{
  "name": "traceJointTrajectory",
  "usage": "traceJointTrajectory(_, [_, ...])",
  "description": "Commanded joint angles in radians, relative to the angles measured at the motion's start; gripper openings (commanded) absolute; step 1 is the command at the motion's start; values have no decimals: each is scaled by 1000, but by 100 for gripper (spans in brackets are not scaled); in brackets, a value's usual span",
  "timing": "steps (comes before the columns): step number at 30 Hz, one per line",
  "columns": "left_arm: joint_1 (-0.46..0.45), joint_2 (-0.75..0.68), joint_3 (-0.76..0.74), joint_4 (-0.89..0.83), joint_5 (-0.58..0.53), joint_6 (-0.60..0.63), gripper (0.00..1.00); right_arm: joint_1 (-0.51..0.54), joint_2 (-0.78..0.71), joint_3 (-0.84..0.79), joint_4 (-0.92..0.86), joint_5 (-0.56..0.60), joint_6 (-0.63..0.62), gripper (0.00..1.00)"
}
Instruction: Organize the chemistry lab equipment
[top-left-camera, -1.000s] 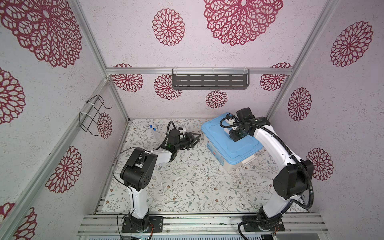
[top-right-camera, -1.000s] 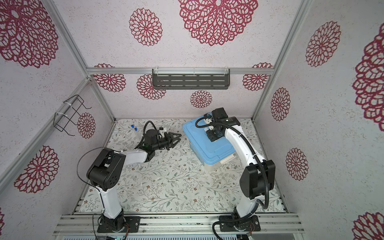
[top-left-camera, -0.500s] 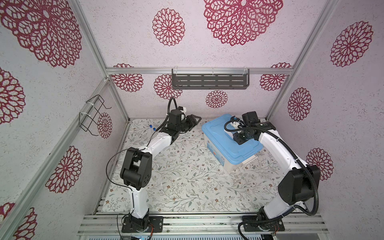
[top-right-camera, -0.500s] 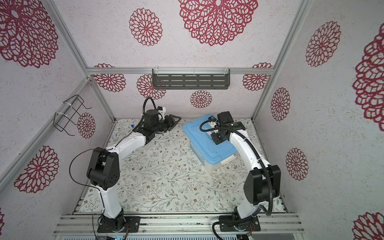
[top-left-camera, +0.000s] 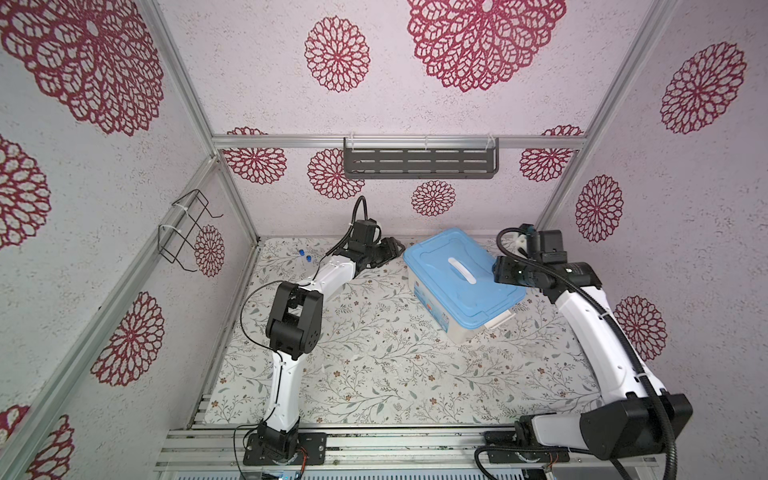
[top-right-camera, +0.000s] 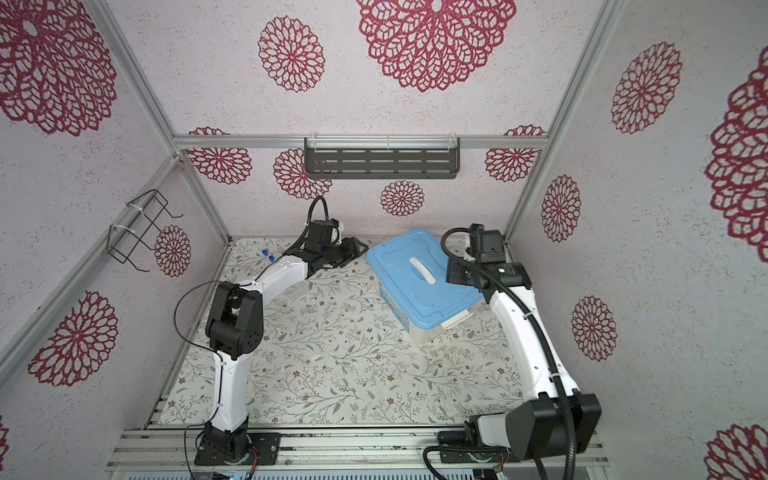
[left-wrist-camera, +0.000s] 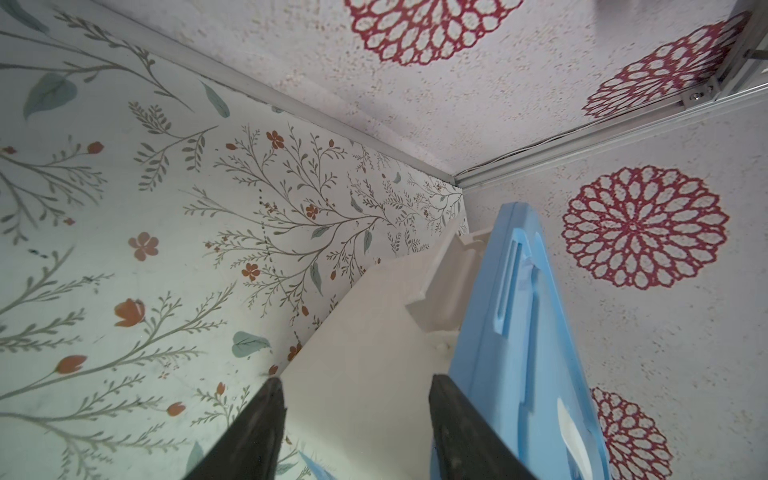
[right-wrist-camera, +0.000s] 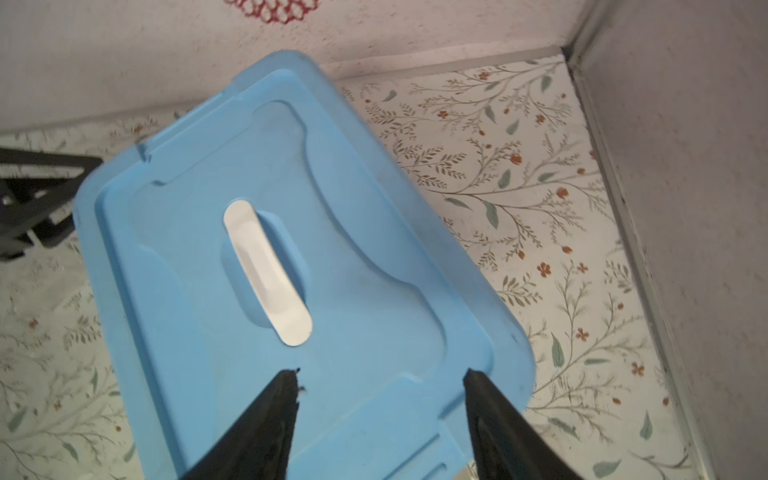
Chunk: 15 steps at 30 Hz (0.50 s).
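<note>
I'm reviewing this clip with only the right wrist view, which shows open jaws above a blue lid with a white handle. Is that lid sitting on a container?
Observer: Yes. In both top views the blue lid sits closed on a white tub.
Operator: Is any lab equipment left out?
Observer: Two blue-capped tubes lie on the mat near its back-left corner.
Operator: What is the other arm doing?
Observer: The left gripper is open and empty, pointed at the tub's side wall.
</note>
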Motion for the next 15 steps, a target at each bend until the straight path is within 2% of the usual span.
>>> traceJointTrajectory(1, [-19,-14,32,-5,-3,38,60,-98,-59,-56,-11,-22,115,72])
traceJointTrajectory(3, [-28,-17,41,-9,-13,44,60,-163,-84,-98,14,-66,121,75])
traceJointTrajectory(8, [-73,-35,100,-83,-93,107,60,-290,-89,-180,66,-209,146,74])
traceJointTrajectory(15, [-96,-14,113,-85,-59,129,57,-317,-42,-257,168,-400,117,64])
